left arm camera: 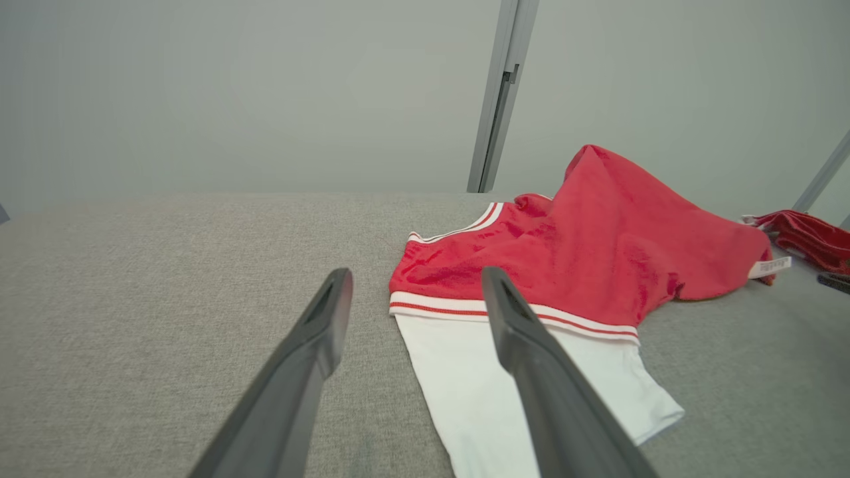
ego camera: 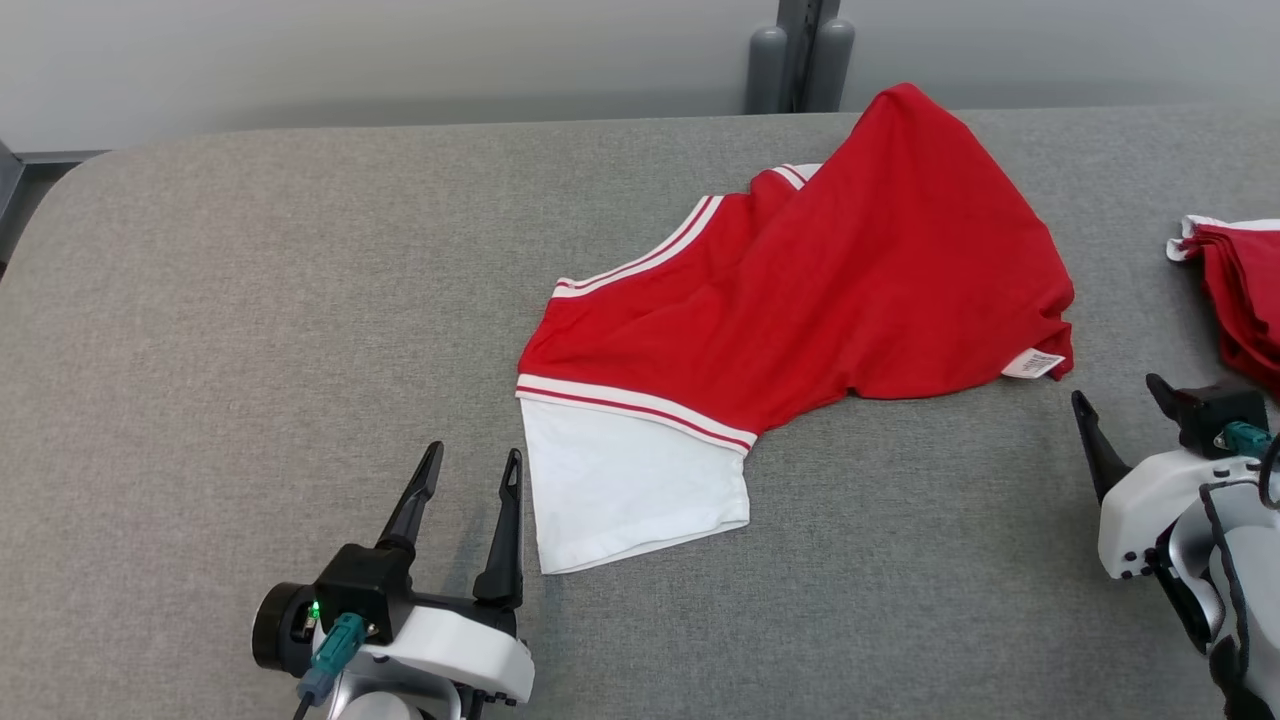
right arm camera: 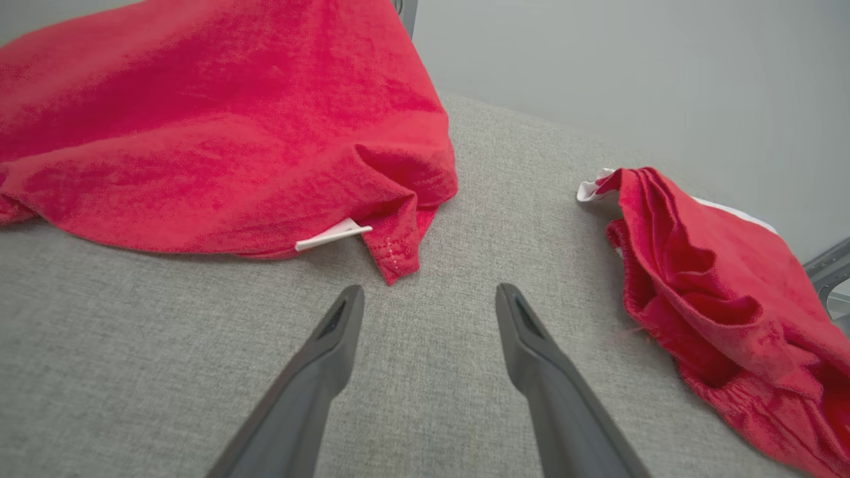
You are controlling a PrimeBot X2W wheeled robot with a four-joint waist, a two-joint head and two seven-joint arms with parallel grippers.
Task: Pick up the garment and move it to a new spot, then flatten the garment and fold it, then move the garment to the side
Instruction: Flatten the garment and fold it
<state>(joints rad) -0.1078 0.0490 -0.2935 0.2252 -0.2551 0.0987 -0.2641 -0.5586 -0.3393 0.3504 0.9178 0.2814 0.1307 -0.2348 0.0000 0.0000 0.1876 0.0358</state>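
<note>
Finds the garment lying loose on the grey table, between the two grippers and ahead of both pairs of jaws, mostly red, rumpled, humped up at the end farthest from them. Left gripper low over the table, jaws released and spread wide, grasping nothing. Just ahead of those jaws and a little to their right, the garment's white panel, flat on the table, its left edge just beside the tip of the right-hand jaw; touching or apart there, cannot tell. Beyond the panel, farther from the same jaws, a white striped band with a thin red line, then the red body rising away to the right. In the left wrist view, bare grey table between and to the left of the jaws, the white panel passing behind the right-hand one. Right gripper also low over the table, jaws likewise released and wide, holding nothing, bare table between them. Just ahead of those jaws and slightly to their left, the garment's red hem corner with a small white label poking out, near the tips but apart from them. To the right of the same jaws, well clear of the garment, a second red garment bunched in folds with a white edge at its far end. Past everything, a pale wall and a grey post
</note>
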